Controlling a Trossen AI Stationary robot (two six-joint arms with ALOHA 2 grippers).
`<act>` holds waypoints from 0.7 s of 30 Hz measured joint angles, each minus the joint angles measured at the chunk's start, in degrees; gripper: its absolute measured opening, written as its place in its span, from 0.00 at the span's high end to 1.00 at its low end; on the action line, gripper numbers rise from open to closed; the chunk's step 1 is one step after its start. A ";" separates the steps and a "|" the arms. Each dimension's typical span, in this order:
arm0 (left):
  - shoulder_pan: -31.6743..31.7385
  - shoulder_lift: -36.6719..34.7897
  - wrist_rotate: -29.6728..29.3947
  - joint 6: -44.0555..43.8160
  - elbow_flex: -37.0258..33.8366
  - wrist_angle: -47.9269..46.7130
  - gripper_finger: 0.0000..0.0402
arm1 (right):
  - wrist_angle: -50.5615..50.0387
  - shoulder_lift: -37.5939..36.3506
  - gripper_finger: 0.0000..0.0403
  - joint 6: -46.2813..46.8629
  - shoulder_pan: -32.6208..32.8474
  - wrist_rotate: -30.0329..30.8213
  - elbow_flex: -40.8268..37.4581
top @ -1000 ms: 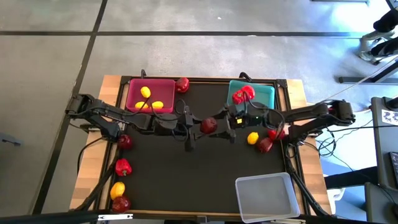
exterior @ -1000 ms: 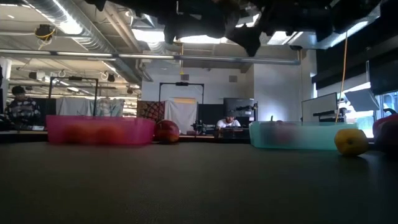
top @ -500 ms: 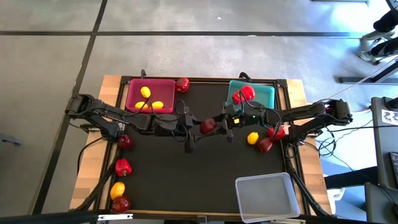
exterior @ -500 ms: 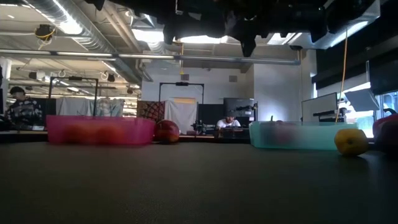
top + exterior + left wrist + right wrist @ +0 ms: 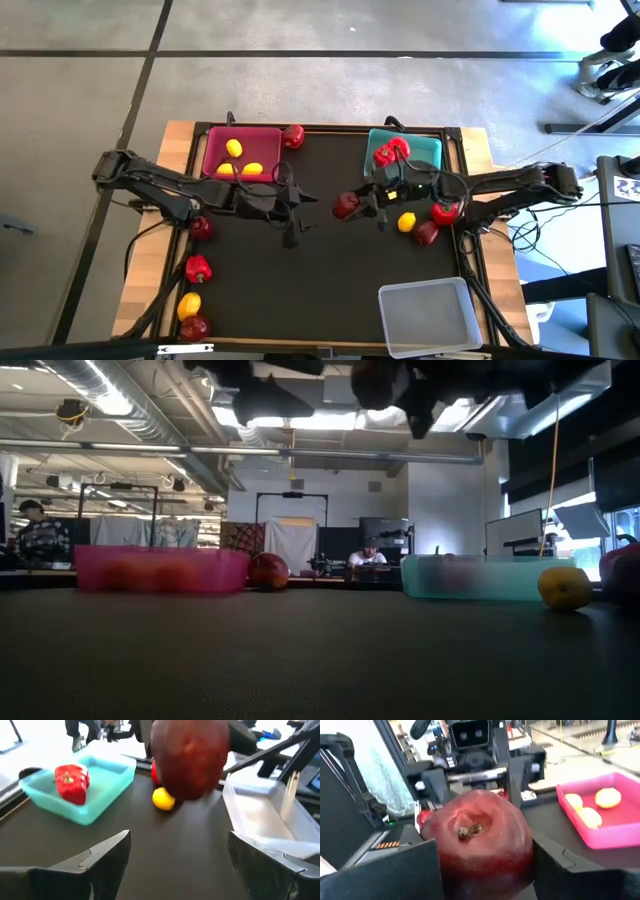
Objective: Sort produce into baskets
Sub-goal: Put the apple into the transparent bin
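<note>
The counter carries three baskets: a pink basket far left with three lemons in it, a teal basket far right with one red pepper, and a clear basket near right with nothing in it. Over mid-counter the right gripper has its fingers clamped on a dark apple; the left gripper, fingers spread wide and holding nothing, faces it just to the left. Most sorting looks undone: loose produce sits along the left edge, by the right arm, and one piece beside the pink basket.
</note>
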 joint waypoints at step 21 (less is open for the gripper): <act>-0.83 -1.13 0.16 -3.47 0.00 -9.95 0.19 | -39.15 -11.37 0.63 20.16 30.05 8.55 0.00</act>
